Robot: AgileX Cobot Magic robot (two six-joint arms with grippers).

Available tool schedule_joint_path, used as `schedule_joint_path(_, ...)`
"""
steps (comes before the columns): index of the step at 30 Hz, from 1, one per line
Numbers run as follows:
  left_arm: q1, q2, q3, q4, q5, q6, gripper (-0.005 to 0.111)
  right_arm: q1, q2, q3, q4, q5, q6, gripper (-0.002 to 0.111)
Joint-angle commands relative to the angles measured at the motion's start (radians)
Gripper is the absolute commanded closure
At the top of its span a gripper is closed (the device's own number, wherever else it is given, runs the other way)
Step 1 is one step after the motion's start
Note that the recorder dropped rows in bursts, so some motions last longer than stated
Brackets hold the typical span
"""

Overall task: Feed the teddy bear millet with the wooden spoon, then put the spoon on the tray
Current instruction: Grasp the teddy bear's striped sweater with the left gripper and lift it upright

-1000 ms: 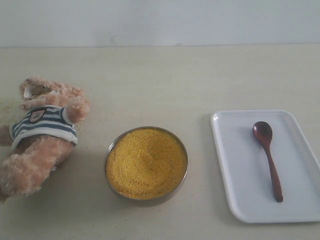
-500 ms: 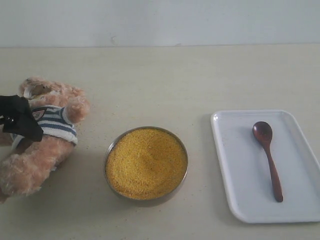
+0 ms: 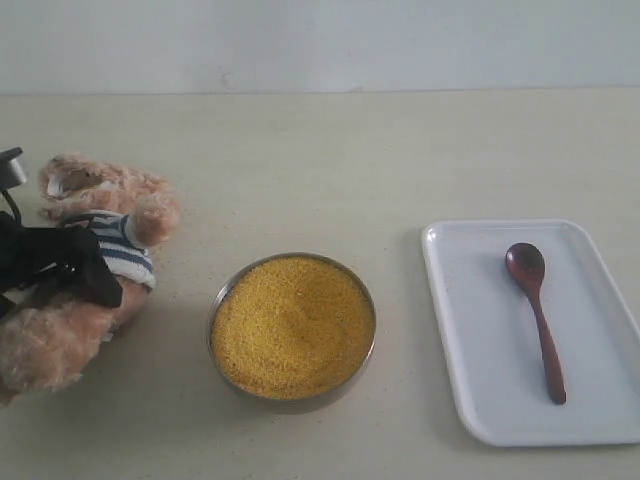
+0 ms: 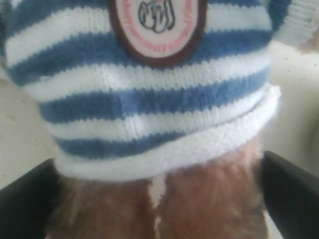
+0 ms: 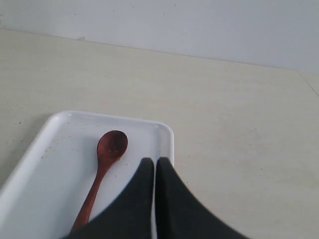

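Left, teddy bear [image 3: 60, 335]; centre, millet [image 3: 292, 325]; right, tray [image 3: 480, 330] — wooden spoon [image 3: 541, 330] on it, seemingly flat.

The counter [image 3: 320, 160] is a pale beige, faintly speckled surface that runs back to a light wall. Three things lie directly on it, in a loose row across the near half. At the left edge the teddy bear [image 3: 105, 190] lies on its back, with its head toward the wall and its legs toward the near edge. Near the middle stands a round shallow metal bowl [image 3: 214, 312], filled almost to the rim with millet [image 3: 292, 325] and set apart from the bear. To the right, clear of the bowl, the white tray [image 3: 470, 330] sits flat. Its long sides run front to back, and its right side is cut by the picture's edge.
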Motion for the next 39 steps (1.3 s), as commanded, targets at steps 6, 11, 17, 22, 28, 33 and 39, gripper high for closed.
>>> schedule_joint_path(6,-0.051,0.119,0.005,0.032,0.042,0.021,0.015,0.004,-0.005,0.0,-0.007,-0.004,0.004,0.107)
schedule_joint_path(11,-0.051,0.112,-0.05,0.049,0.149,0.087,0.102,0.004,-0.005,0.0,-0.007,-0.004,0.004,0.107)
schedule_joint_path(17,-0.052,0.01,-0.073,0.056,0.19,0.188,0.103,0.004,-0.005,0.0,-0.007,-0.004,0.004,0.107)
schedule_joint_path(22,-0.089,-0.094,-0.073,0.137,0.177,0.287,0.103,0.004,-0.005,0.0,-0.007,-0.004,0.004,0.107)
schedule_joint_path(28,-0.232,-0.161,-0.056,0.422,0.138,0.309,0.103,0.004,-0.005,0.0,-0.007,-0.004,0.004,0.107)
schedule_joint_path(33,-0.28,-0.168,0.007,0.591,0.059,0.309,0.103,0.004,-0.005,0.0,-0.007,-0.004,0.004,0.107)
schedule_joint_path(39,-0.28,-0.168,0.059,0.764,-0.072,0.217,0.103,0.01,-0.005,0.0,-0.009,-0.004,0.004,0.107)
